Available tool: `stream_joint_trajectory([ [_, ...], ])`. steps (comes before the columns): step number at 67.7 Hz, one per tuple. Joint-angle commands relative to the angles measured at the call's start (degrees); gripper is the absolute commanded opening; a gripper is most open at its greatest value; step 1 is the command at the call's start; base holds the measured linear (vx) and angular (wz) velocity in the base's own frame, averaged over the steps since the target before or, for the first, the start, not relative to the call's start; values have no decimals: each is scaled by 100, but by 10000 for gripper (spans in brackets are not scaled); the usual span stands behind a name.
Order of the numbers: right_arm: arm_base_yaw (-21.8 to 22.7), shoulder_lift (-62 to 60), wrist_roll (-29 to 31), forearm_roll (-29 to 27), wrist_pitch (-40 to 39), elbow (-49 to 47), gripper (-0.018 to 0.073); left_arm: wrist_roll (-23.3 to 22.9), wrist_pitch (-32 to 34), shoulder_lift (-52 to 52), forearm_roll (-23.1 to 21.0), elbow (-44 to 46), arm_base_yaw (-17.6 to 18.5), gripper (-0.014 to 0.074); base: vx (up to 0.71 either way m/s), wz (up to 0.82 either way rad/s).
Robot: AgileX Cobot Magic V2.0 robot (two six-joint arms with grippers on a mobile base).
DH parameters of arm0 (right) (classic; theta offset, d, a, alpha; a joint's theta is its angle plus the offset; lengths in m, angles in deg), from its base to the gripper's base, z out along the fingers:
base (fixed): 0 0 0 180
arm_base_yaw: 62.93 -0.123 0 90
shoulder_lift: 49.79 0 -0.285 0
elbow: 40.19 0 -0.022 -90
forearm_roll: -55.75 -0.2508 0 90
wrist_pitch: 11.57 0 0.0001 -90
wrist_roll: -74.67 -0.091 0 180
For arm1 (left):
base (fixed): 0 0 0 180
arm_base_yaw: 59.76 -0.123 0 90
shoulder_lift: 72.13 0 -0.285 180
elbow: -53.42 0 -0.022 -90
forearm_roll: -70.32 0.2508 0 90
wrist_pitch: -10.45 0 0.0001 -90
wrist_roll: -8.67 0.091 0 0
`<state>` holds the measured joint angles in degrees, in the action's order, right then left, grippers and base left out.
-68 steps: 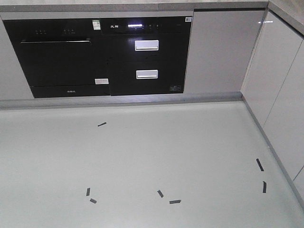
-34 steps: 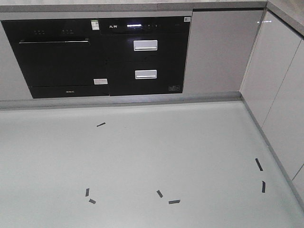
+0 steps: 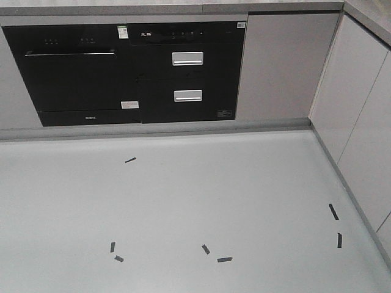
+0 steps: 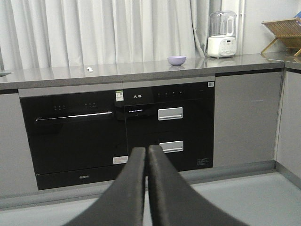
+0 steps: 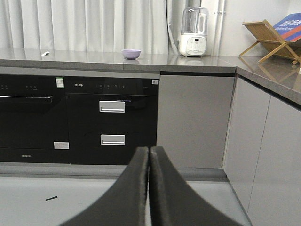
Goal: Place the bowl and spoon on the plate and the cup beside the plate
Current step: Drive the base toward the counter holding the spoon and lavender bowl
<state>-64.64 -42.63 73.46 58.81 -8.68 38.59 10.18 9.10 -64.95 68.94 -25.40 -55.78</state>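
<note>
Bowl (image 4: 177,60) rim-up on countertop (image 4: 141,71); left end effector (image 4: 146,149), right end effector (image 5: 149,149) closed, empty.

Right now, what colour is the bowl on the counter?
The bowl is lavender-purple; the right wrist view shows it best.

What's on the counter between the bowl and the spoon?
Nothing: the grey countertop between the bowl and the spoon is bare, as the left wrist view shows; the right wrist view agrees.
</note>
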Motion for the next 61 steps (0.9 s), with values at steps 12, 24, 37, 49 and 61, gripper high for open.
stream_joint_trajectory([
  [12,31,-82,0,59,-432,23,-1,-48,404,-39,-23,141,-6,-8,1,1],
  [24,31,-82,0,59,-432,23,-1,-48,404,-39,-23,141,-6,-8,2,-1],
  [37,31,-82,0,59,-432,23,-1,-48,404,-39,-23,141,-6,-8,3,-2],
  [49,31,-82,0,59,-432,23,-1,-48,404,-39,-23,141,-6,-8,4,4],
  [61,31,-82,0,59,-432,23,-1,-48,404,-39,-23,141,-6,-8,4,10],
])
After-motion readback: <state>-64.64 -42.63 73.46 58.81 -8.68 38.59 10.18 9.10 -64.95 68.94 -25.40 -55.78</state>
